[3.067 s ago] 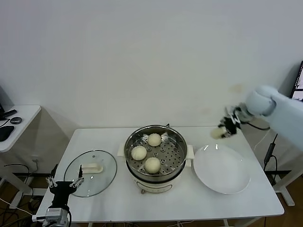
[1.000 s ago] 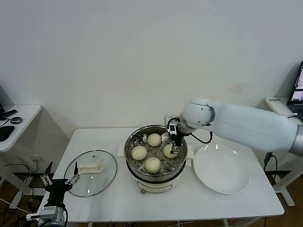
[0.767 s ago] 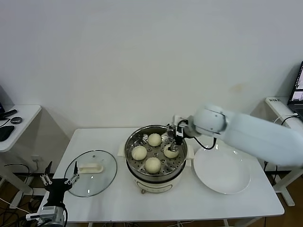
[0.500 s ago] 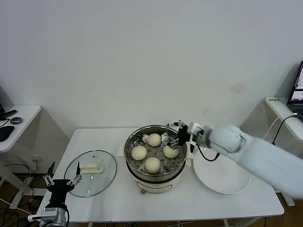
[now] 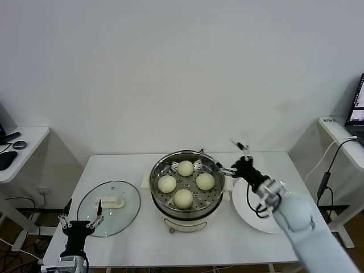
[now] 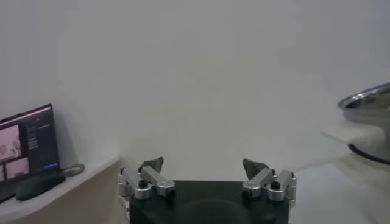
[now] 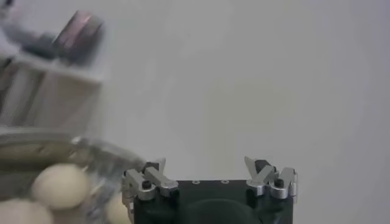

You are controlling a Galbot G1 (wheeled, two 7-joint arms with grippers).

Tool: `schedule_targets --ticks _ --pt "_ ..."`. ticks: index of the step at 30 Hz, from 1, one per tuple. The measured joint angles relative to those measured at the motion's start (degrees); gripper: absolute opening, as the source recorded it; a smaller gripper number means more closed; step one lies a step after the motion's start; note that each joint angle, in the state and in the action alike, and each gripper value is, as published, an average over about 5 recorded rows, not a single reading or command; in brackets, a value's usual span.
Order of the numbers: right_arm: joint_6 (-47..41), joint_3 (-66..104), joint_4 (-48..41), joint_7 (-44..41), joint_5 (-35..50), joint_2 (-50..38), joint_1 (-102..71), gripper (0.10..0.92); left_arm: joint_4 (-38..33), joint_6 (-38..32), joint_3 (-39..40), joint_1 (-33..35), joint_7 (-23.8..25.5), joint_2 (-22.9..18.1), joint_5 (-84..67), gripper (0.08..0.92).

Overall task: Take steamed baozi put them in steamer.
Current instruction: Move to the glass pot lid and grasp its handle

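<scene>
Four steamed baozi (image 5: pixel 205 181) sit in the steamer (image 5: pixel 187 206) at frame centre on the worktop (image 5: pixel 142 239). The right gripper (image 5: pixel 235 157), fingers spread and empty, hovers right of the steamer's rim above the plate (image 5: pixel 278 219). The left gripper (image 5: pixel 79 222), also spread, idles lower left beside the glass lid (image 5: pixel 108 200).

Four baozi (image 5: pixel 183 182) inside steamer (image 5: pixel 157 187)
</scene>
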Motion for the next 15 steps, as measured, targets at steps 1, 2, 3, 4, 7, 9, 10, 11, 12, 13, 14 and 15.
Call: schedule_targets --ticks 1,2,3,4,7,9,10,11,12,13,14,15 --pt "1.15 2.67 0.30 -0.28 -0.67 2.28 -2.16 0.823 0.24 -0.26 0.11 -0.06 -0.26 0.05 0.74 0.823" --pt "2.15 5.19 0.57 -0.50 -1.17 4.46 -4.22 0.823 0.53 -0.55 0.19 -0.17 -0.53 0.14 1.64 0.823" --pt "3.02 7.52 0.81 -0.67 -1.53 6.49 -6.14 0.823 0.87 -0.88 0.21 -0.29 -0.81 0.27 2.67 0.823" --pt "3.75 9.72 1.07 -0.79 -1.75 8.37 -7.99 0.823 1.27 -1.23 0.18 -0.39 -1.09 0.42 3.84 0.823" --pt "5.09 15.71 2.10 -0.92 -1.86 13.13 -13.10 0.823 2.89 -2.45 -0.06 -0.48 -2.11 0.97 8.59 0.823" --pt "5.49 19.35 2.70 -0.87 -1.77 15.75 -16.25 0.823 4.21 -3.26 -0.35 -0.55 -2.74 1.43 12.70 0.823" --pt "5.64 21.06 2.93 -0.83 -1.73 16.94 -17.73 0.823 4.95 -3.60 -0.54 -0.67 -2.97 1.70 15.01 0.823" --pt "5.77 22.65 3.15 -0.78 -1.72 18.05 -19.12 0.823 5.75 -3.89 -0.76 -0.85 -3.13 2.02 17.45 0.823" --pt "5.90 24.19 3.37 -0.71 -1.72 19.11 -20.48 0.823 6.58 -4.12 -1.00 -1.06 -3.22 2.37 19.93 0.823" --pt "6.02 25.62 3.62 -0.64 -1.72 20.09 -21.76 0.823 7.48 -4.30 -1.22 -1.32 -3.25 2.76 22.56 0.823" --pt "6.12 26.98 3.89 -0.58 -1.73 21.01 -22.96 0.823 8.42 -4.43 -1.40 -1.62 -3.21 3.19 25.25 0.823" --pt "6.22 28.26 4.15 -0.54 -1.75 21.86 -24.10 0.823 9.36 -4.53 -1.53 -1.95 -3.12 3.64 27.88 0.823"
